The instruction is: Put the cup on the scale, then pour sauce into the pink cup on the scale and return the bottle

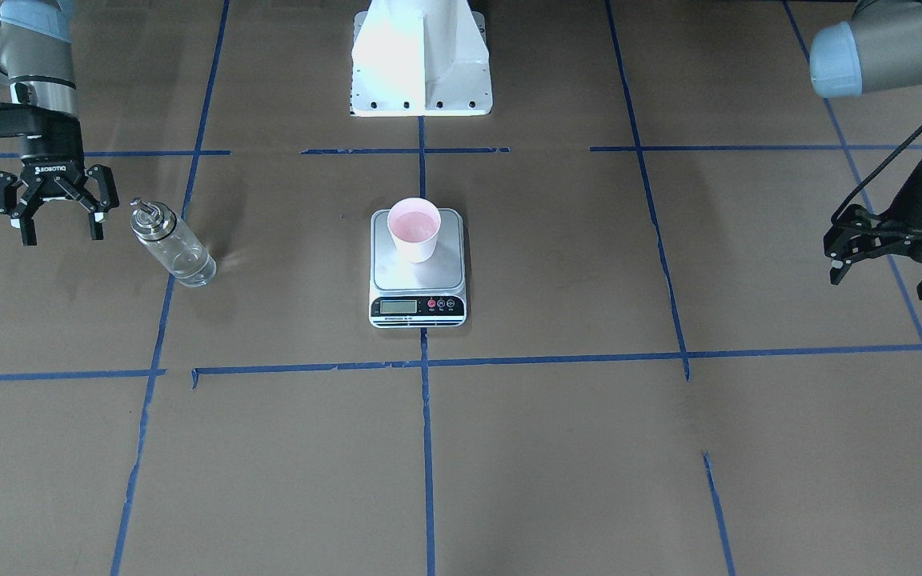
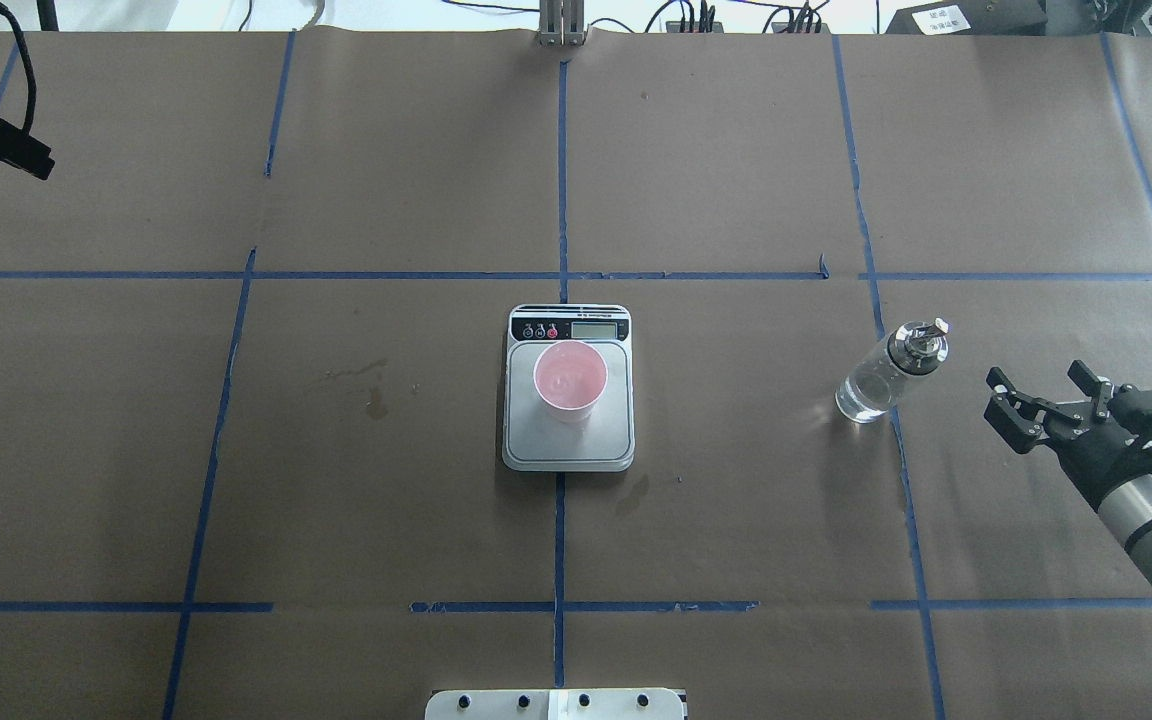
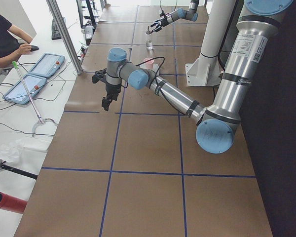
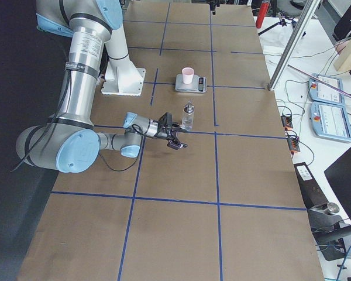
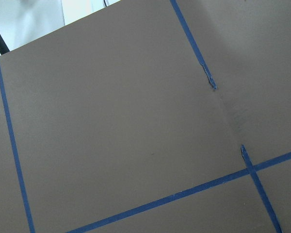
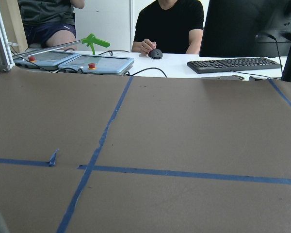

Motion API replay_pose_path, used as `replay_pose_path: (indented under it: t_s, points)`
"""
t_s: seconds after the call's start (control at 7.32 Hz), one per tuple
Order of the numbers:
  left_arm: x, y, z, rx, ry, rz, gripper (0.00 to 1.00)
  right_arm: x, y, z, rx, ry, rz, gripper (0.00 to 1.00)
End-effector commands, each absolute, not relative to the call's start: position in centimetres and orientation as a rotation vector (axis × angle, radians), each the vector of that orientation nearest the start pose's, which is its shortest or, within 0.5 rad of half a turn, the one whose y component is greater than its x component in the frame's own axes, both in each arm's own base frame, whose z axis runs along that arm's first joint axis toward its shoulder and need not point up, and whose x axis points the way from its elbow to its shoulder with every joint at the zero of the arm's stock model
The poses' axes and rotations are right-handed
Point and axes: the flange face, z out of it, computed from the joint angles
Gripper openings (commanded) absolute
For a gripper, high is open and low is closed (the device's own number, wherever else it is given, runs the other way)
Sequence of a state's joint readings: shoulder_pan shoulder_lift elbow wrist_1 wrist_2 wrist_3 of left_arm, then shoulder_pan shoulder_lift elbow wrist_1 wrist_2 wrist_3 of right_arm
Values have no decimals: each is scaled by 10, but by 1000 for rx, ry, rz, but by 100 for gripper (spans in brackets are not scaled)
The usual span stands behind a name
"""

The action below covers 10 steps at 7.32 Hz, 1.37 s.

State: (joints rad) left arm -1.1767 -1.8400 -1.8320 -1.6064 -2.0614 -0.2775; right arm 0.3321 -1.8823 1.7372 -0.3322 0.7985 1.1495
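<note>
Brown-papered table [image 1: 573,464] gridded with blue tape [image 1: 427,448]; white pedestal [image 1: 421,64] behind scale [image 1: 418,276]. Upright on its platform, cup [image 1: 414,230], contents unclear. Clear bottle [image 1: 173,244] standing just beside right gripper [image 1: 57,218], fingers spread, untouched. Left gripper [image 1: 883,270] likewise spread, well apart.

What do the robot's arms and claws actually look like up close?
The left arm and right arm are silver-grey tubes with pale-blue joint caps and black cables. The left gripper and right gripper are black, two-fingered; the right one reads ROBOTIQ in white.
</note>
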Motion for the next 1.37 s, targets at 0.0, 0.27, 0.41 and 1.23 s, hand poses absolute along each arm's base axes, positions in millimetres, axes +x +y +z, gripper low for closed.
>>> replay_pose_path:
  t_s: [0.0, 0.27, 0.41, 1.23]
  points:
    - [147, -574, 410, 337, 630, 254, 99, -254, -388, 558, 979, -703, 296, 100]
    - [127, -585, 443, 290, 661, 287, 99, -219, -476, 560, 903, -653, 234, 100]
    - [95, -593, 459, 286, 690, 302, 99, -192, -500, 574, 819, -652, 215, 100]
    - [-30, -594, 535, 245, 714, 195, 99, 48, -552, 607, 403, -738, 38, 100]
